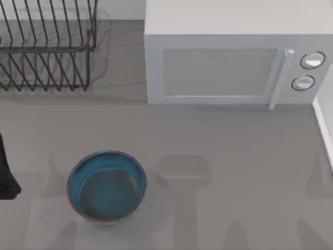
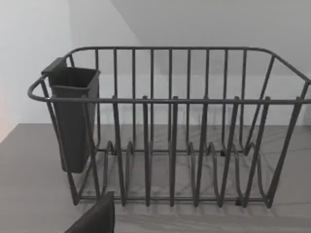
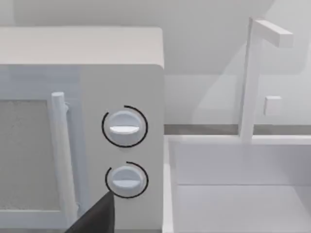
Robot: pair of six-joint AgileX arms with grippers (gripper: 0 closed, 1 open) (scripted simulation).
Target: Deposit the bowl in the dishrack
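The blue-glazed bowl point(image 1: 106, 186) with a thin reddish rim stands upright on the grey table, front left of centre, with nothing holding it. At the back left corner stands the black wire dishrack point(image 1: 44, 49), and the left wrist view faces it, dishrack point(image 2: 170, 145), showing nothing between its prongs. A dark part of my left arm point(image 1: 6, 177) shows at the table's left edge, left of the bowl. A dark piece of my left gripper point(image 2: 95, 218) shows low in its wrist view. A dark piece of my right gripper point(image 3: 95, 216) shows in front of the microwave's knobs.
A white-grey microwave point(image 1: 229, 62) with its door shut stands at the back, right of the dishrack. A dark cutlery cup point(image 2: 73, 116) hangs on one end of the rack. A white sink point(image 3: 238, 184) with a tap point(image 3: 252, 73) lies right of the microwave.
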